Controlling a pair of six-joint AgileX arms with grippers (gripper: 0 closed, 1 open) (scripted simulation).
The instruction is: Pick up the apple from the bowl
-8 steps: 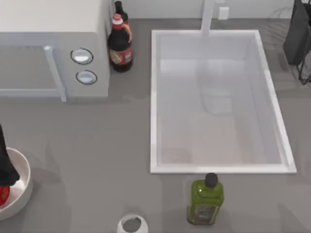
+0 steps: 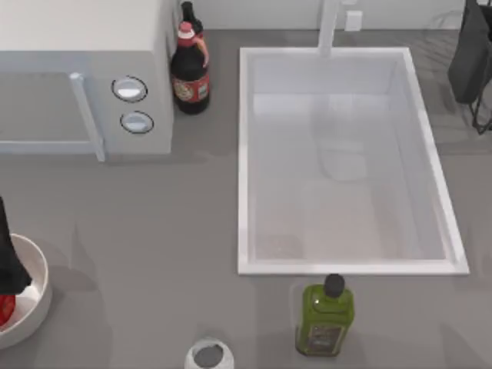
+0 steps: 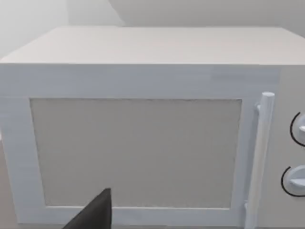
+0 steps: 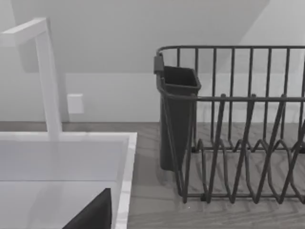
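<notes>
A: Apple (image 2: 4, 307) first: where does it lie from the left tool?

B: Directly beneath it, as far as the top view lets me judge. A dark part of the left arm hangs over the near-left corner of the table, and the red fruit peeks out just under its lower end, inside the bowl (image 2: 37, 301). The 2 overlap in that view, so I cannot tell whether they touch or whether the tool sits a little above the fruit.

A: Is the left tool released or clenched?

B: I cannot tell. The left wrist view faces the microwave (image 3: 143, 143) door and shows 1 dark fingertip at its edge, nothing of the gap.

A: Long axis of the apple?

B: None worth using; it reads as round, so approach angle matters little. What matters is the bowl wall: the fruit rests toward the side of the bowl at the table's left edge, so I judge the lift should go straight up to clear the rim.

A: And the right arm?

B: Parked far off toward the dish rack (image 4: 238, 124), beyond the sink (image 2: 244, 161). Its state I cannot tell either. Left arm is plainly the nearer 1.
</notes>
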